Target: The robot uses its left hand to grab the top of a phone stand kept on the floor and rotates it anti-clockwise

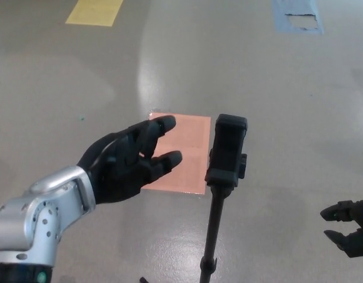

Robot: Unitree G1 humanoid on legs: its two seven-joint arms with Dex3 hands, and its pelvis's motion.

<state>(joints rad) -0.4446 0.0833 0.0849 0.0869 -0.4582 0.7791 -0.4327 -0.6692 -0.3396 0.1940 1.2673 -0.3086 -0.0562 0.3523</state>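
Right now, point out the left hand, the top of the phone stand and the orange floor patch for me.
left hand (125,165), head view, on the palm.
phone stand (227,150), head view, on its black clamp head.
orange floor patch (190,138), head view, on its bare upper right part.

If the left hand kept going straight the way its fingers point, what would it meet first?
Probably the top clamp of the phone stand: the open left hand points up-right toward it. Depth is unclear, so it might pass behind.
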